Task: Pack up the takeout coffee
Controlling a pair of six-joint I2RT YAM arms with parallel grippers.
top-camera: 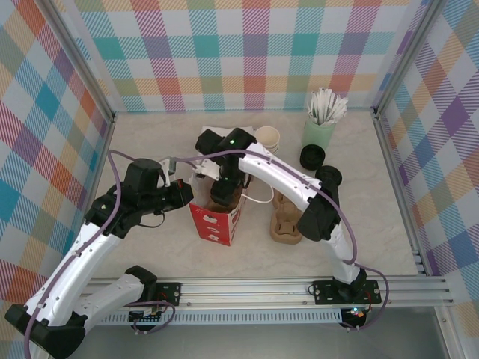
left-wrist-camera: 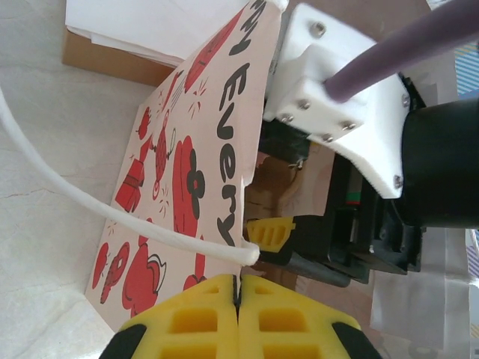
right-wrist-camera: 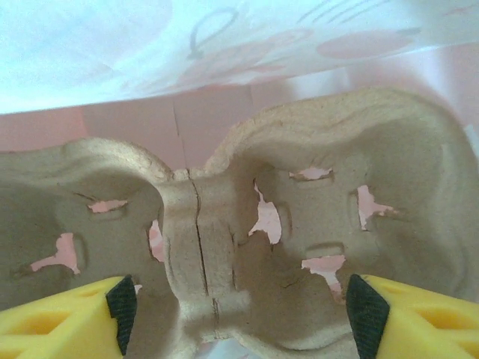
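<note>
Standing open-mouthed on the pale marble-look table (top-camera: pixel 150 142): one red-and-white printed paper bag (top-camera: pixel 217 224) with white cord handles (left-wrist-camera: pixel 75 194), taken here as landmark. Inside the bag: one brown moulded-pulp two-well cup carrier (right-wrist-camera: pixel 224 224), both wells empty; this step judged done. Over the carrier: right gripper (right-wrist-camera: pixel 243 318), yellow fingers spread wide, gripping nothing. At the bag's left rim: left gripper (left-wrist-camera: pixel 238 303), pads pressed together; whether paper is pinched between them cannot be told. The small paper takeout coffee cup: seemingly in the nested stack behind the bag; it is not in the carrier's wells, so cup and probably lid are judged left to pack. Right of the bag: what looks like a second brown pulp carrier (top-camera: pixel 286 221). Behind the bag, to the right: nested stack of cream paper cups (top-camera: pixel 268 138), two black round lids (top-camera: pixel 313 157), pale green tumbler of white sticks (top-camera: pixel 319 133). Obstruction: the right arm occupies the bag's mouth
</note>
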